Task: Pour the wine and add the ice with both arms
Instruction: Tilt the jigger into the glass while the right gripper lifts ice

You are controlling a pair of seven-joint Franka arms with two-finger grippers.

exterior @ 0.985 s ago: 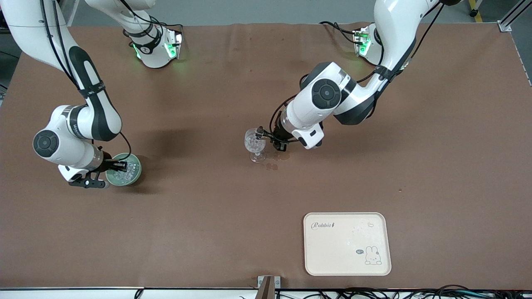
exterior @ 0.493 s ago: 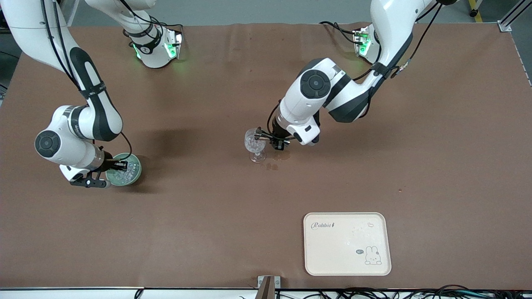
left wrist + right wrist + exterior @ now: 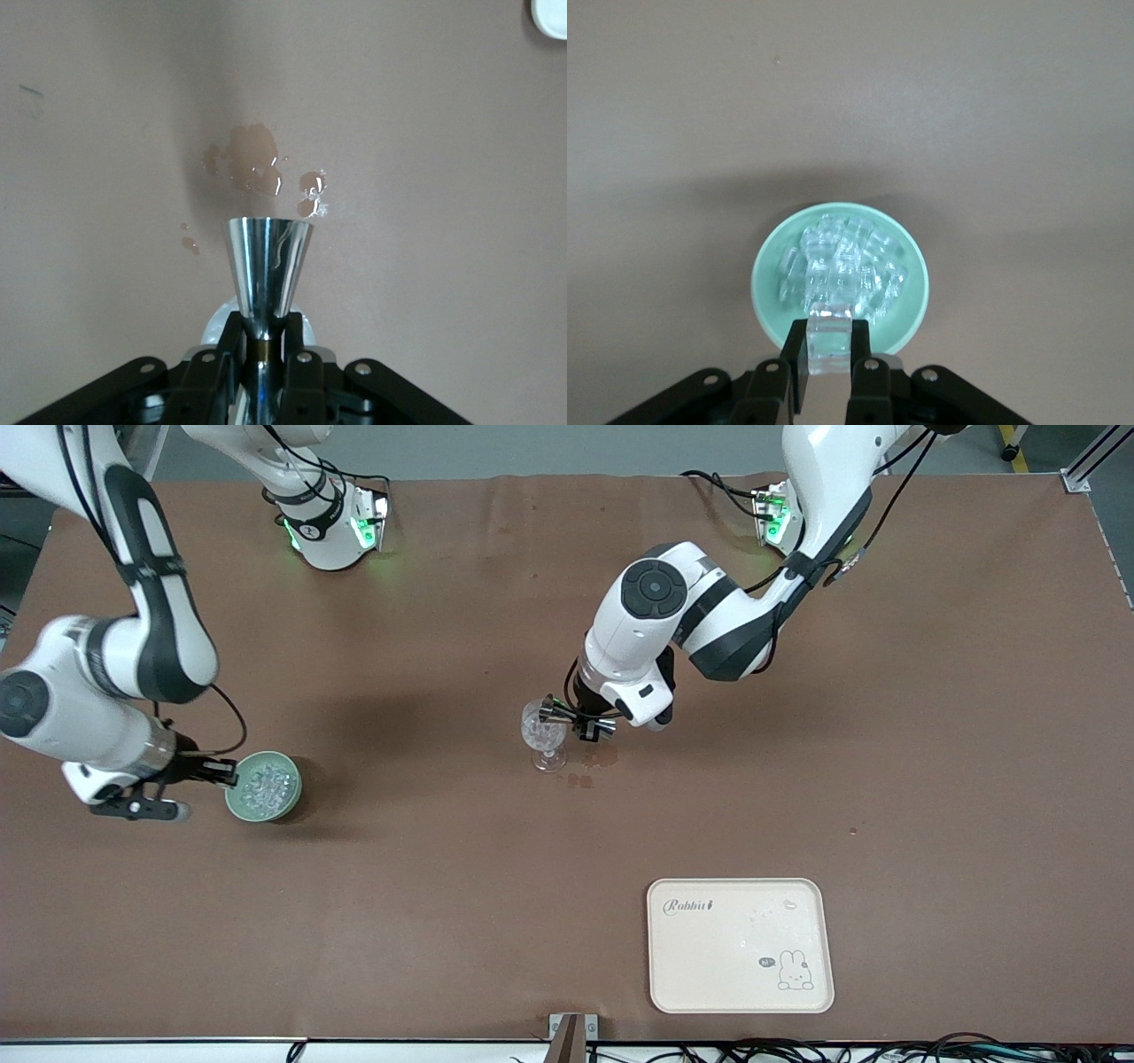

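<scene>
A pale green bowl [image 3: 291, 798] of ice [image 3: 266, 784] sits toward the right arm's end of the table. My right gripper [image 3: 221, 772] hangs above the bowl's edge, shut on one clear ice cube [image 3: 830, 343]. The right wrist view shows the bowl [image 3: 911, 301] and the ice [image 3: 843, 258] below that cube. My left gripper [image 3: 580, 724] is shut on the waist of a steel jigger [image 3: 551, 709], held level over the clear stemmed glass [image 3: 542, 737] mid-table. The left wrist view shows the jigger [image 3: 266, 261] between the fingers.
Wet wine spots [image 3: 601, 758] lie on the brown table beside the glass and show in the left wrist view [image 3: 252, 164]. A cream rabbit tray [image 3: 740, 945] lies nearer the front camera, toward the left arm's end.
My right gripper has risen out of the bowl with an ice cube and drawn back toward the right arm's end. The left arm shifted slightly, with the jigger still over the glass.
</scene>
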